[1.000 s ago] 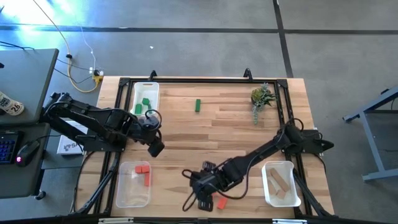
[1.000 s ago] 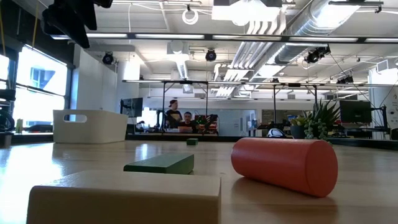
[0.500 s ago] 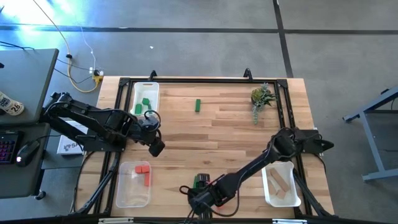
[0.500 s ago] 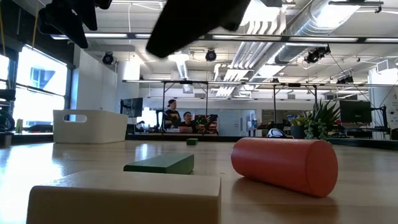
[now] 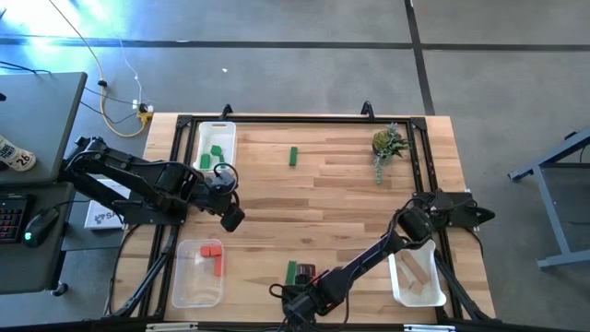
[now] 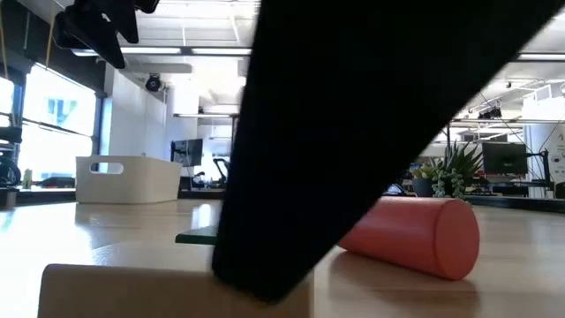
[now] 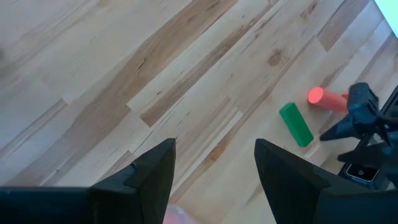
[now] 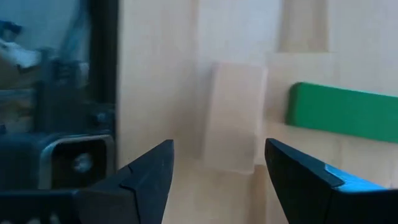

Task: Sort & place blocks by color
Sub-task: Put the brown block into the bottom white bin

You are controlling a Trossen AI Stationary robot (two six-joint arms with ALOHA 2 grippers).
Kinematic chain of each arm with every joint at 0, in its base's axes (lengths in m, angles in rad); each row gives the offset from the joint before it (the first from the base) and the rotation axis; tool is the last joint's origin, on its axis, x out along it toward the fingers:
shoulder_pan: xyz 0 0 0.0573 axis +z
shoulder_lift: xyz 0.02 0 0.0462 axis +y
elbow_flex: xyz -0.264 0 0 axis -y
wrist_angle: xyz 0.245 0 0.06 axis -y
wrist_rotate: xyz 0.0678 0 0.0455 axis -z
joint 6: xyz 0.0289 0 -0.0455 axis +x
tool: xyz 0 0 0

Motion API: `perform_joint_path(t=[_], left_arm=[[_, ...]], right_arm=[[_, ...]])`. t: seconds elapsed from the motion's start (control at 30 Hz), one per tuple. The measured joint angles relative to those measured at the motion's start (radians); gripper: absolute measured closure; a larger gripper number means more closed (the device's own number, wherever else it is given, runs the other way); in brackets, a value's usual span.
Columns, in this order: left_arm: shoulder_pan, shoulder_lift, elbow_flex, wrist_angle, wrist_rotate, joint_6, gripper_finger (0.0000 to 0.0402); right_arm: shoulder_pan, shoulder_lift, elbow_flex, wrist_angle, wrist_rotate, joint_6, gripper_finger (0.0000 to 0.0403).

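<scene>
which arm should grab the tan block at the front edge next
Right. The right claw is open and lined up on the tan block, beside the green block at the table's front edge. The left claw, also open, hangs far off near the red-block tray.

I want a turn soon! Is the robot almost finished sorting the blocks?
Partly. Green blocks, red blocks and tan blocks lie in trays. The open right gripper hovers over a loose tan block; the left gripper waits. Two loose green blocks and a red cylinder remain.

Green block (image 6: 196,237) mostly hidden behind right arm (image 6: 371,115).
</scene>
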Motion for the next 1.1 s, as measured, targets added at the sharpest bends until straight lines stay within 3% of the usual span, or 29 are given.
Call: perform_joint_path(t=[0.37,0.5,0.67,1.1], left_arm=[[0.000,0.000,0.000,-0.003,0.000,0.005,0.0195],[0.000,0.000,0.000,-0.003,0.000,0.025,0.0195],[-0.001,0.000,0.000,-0.004,0.000,0.053,0.0195],[-0.048,0.000,0.000,-0.003,-0.022,0.195,0.0195]], right_arm=[[-0.003,0.029,0.001,0.018,0.012,0.021,0.0170],[-0.005,0.031,0.001,0.014,0.006,0.065,0.0214],[-0.010,0.029,0.002,0.013,0.001,0.124,0.0305],[-0.010,0.021,0.047,-0.133,-0.024,0.272,0.0309]])
